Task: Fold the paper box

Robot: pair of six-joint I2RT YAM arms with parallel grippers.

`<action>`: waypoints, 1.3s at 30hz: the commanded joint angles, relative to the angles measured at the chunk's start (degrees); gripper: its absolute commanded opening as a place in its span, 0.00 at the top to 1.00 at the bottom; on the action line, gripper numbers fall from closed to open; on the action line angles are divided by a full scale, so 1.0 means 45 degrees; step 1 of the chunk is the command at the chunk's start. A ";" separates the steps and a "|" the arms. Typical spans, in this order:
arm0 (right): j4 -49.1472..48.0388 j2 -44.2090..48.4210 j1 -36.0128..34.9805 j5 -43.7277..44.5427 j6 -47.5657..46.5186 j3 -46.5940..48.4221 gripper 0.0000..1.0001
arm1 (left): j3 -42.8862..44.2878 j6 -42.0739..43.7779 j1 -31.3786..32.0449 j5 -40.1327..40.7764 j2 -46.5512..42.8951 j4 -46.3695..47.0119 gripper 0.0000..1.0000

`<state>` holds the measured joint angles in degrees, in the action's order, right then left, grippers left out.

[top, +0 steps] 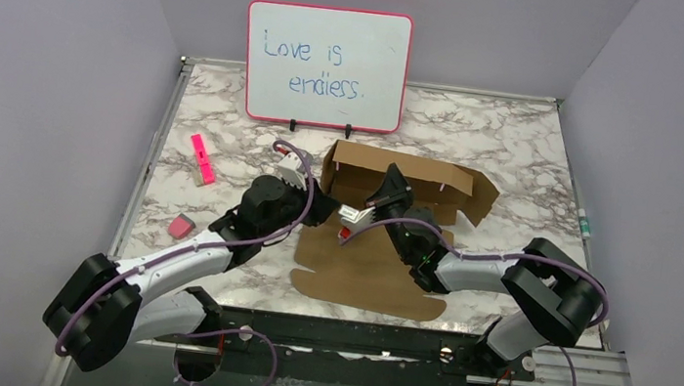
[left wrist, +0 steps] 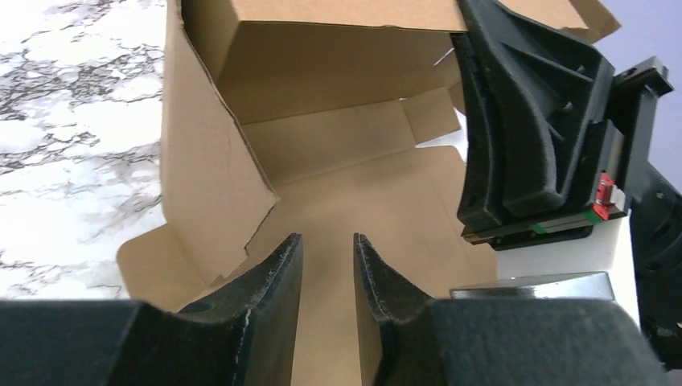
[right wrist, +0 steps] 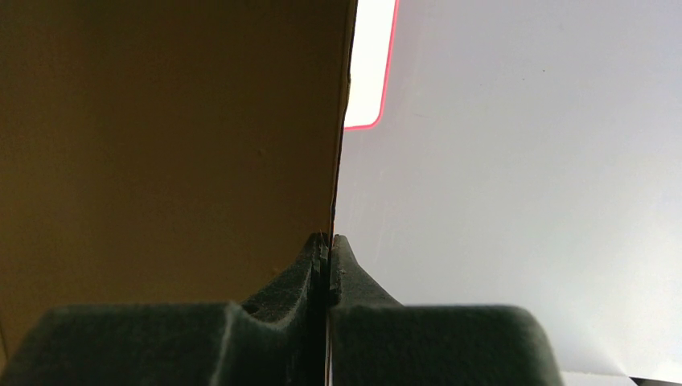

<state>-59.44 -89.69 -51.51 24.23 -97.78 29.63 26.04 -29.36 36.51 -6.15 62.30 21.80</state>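
The paper box (top: pixel 363 267) is a brown cardboard sheet lying mid-table, with its far walls (top: pixel 438 178) folded upright. My right gripper (top: pixel 385 196) is shut on the edge of an upright cardboard panel; in the right wrist view (right wrist: pixel 330 239) the thin panel (right wrist: pixel 161 145) runs between the closed fingers. My left gripper (top: pixel 325 207) is at the box's left side, well above its floor. In the left wrist view (left wrist: pixel 326 249) its fingers (left wrist: pixel 277 277) stand slightly apart with nothing between them, facing the box's inside (left wrist: pixel 322 145). The right gripper's black body (left wrist: pixel 531 121) shows at that view's right.
A pink-framed whiteboard (top: pixel 324 65) reading "Love is endless." stands at the back; its corner shows in the right wrist view (right wrist: pixel 370 64). A pink highlighter (top: pixel 202 158) and a pink eraser (top: pixel 180 225) lie to the left. Purple walls close in three sides.
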 commanded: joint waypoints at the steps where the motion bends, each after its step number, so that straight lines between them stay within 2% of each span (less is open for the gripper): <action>1: -0.1194 -0.0366 -0.0156 -0.0006 -0.0191 0.0307 0.95 | 0.0075 -0.0293 0.0167 -0.0248 -0.0020 0.0603 0.68; 6: -0.1167 -0.0423 -0.0156 -0.0002 -0.0272 0.0261 0.95 | -0.0040 0.0028 0.0167 -0.0025 -0.0105 0.0498 0.58; 11: -0.0853 -0.0259 -0.0146 0.0044 -0.0230 0.0250 0.95 | 0.0456 0.0899 0.0167 0.1028 -0.1535 -0.0976 0.33; 16: -0.0287 0.0032 -0.0156 0.0026 -0.0140 0.0324 0.95 | 0.2032 0.2618 0.0150 0.2002 -0.2293 -0.3111 0.28; 20: 0.0155 0.0247 -0.0156 -0.0013 -0.0004 0.0412 0.95 | 0.2103 0.2884 0.0000 0.2645 -0.2584 -0.2566 0.24; 24: 0.0675 0.0394 -0.0151 -0.0051 0.0125 0.0502 0.95 | 0.2024 0.2441 -0.1192 0.1908 -0.2501 -0.1881 0.24; 29: 0.0950 0.0549 -0.0156 -0.0076 0.0192 0.0591 0.95 | 0.1483 0.1165 -0.4003 -0.0366 -0.1753 -0.0778 0.25; 31: 0.1181 0.0615 -0.0156 -0.0086 0.0238 0.0640 0.95 | 0.1323 0.0863 -0.4732 -0.1161 -0.1158 -0.0471 0.25; 39: 0.1586 0.0722 -0.0155 -0.0291 0.0517 0.0763 0.95 | 0.0561 0.1142 -0.5202 -0.2865 0.1648 0.1129 0.17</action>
<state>-54.06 -87.61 -51.70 24.14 -96.42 31.75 29.61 -24.67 13.45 -12.23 65.04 21.17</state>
